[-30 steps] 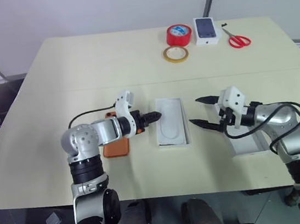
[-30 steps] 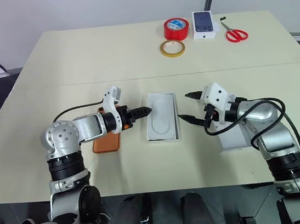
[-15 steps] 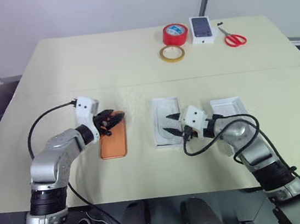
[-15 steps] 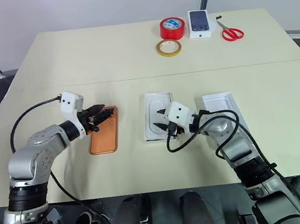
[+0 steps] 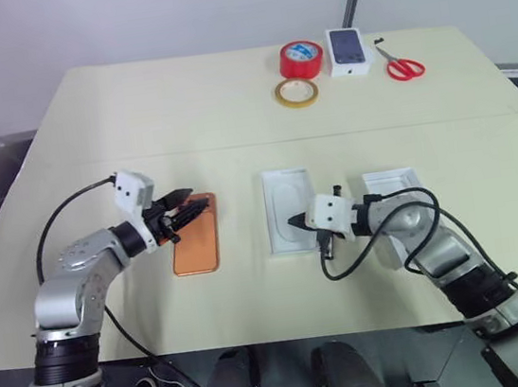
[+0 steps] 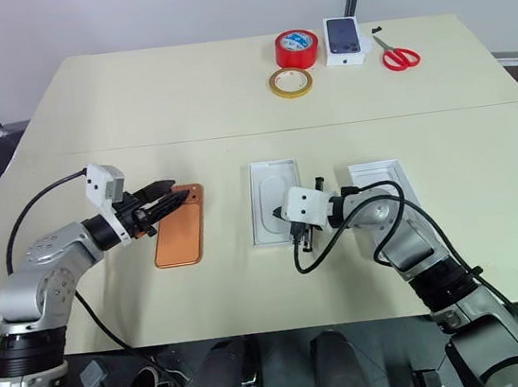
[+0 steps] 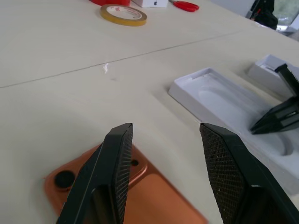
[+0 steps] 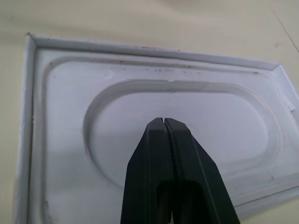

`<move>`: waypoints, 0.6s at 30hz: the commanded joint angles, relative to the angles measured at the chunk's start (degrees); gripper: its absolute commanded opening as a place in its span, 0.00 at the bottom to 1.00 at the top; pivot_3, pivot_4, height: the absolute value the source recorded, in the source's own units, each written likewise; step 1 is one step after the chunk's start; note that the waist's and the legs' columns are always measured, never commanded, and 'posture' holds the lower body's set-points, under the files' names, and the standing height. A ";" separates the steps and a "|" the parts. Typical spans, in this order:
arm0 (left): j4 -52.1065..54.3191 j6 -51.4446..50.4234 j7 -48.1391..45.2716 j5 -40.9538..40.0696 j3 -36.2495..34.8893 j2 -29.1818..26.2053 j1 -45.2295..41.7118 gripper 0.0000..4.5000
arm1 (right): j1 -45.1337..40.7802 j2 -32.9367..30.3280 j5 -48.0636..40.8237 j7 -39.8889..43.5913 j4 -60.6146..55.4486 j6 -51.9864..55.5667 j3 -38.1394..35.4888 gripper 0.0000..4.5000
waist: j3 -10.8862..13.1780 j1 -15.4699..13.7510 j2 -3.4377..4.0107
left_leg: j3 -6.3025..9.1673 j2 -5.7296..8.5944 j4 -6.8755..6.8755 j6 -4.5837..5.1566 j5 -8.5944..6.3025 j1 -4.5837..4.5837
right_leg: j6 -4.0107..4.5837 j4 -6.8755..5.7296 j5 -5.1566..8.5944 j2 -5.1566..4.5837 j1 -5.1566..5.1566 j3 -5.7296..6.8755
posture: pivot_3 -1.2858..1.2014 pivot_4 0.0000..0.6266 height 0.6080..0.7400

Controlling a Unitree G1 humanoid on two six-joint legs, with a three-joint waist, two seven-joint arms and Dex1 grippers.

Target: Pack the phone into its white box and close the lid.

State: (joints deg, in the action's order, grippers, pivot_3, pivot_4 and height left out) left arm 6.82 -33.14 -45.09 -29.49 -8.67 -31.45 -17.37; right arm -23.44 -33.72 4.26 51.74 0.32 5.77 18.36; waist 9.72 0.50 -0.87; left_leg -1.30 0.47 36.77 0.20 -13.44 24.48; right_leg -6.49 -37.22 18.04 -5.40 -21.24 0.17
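Note:
The orange-copper phone (image 5: 196, 247) lies back up on the table, left of centre. My left gripper (image 5: 182, 204) hovers open just over its far, camera end, with nothing between its fingers (image 7: 117, 154). The white box (image 5: 272, 213) lies at the centre, its thin rim framing a white insert (image 8: 177, 116) with a rounded-oblong recess that covers its floor. My right gripper (image 5: 293, 220) is shut and empty, its tip just above that recess. The plain white lid (image 5: 393, 184) lies open side up to the right, partly behind my right arm.
Along the far edge stand a red tape roll (image 5: 303, 57), a yellow tape ring (image 5: 296, 92), a small white box (image 5: 348, 50) printed with a dark phone, and red scissors (image 5: 403, 67). A seam crosses the table beyond the work area.
My right gripper has shut and come left and down over the insert. My left gripper has swung left from beside the insert to the phone's far end and rolled. The camera view also shifted.

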 commanded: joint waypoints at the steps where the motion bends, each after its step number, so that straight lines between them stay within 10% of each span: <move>1: 0.37 0.95 -0.58 -0.75 -1.40 -0.89 0.09 0.54 | 0.49 -2.06 -0.76 2.46 -0.92 0.97 -1.00 0.01 | 0.00 -0.04 0.00 | 0.00 0.01 0.01 0.01 -0.01 0.00 | 0.00 0.00 0.00 -0.01 0.01 0.00 | 0.52 0.24 0.91; 18: -8.51 -34.14 8.25 -15.70 -14.75 -7.68 -5.52 0.54 | -10.06 13.96 -6.12 -4.73 -2.46 10.81 -0.77 0.01 | 0.04 0.46 0.00 | 0.01 -0.03 0.01 0.00 0.01 0.03 | -0.02 -0.13 -0.01 0.09 -0.11 0.02 | 0.52 0.24 0.91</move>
State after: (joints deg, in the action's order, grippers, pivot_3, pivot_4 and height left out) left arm -2.11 -63.63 -37.98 -42.63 -21.44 -38.47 -21.71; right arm -31.43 -21.28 -2.38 47.15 -1.29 16.20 15.39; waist 9.76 0.97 -0.86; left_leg -1.29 0.44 36.79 0.20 -13.43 24.52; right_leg -6.51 -37.40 18.03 -5.31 -21.37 0.18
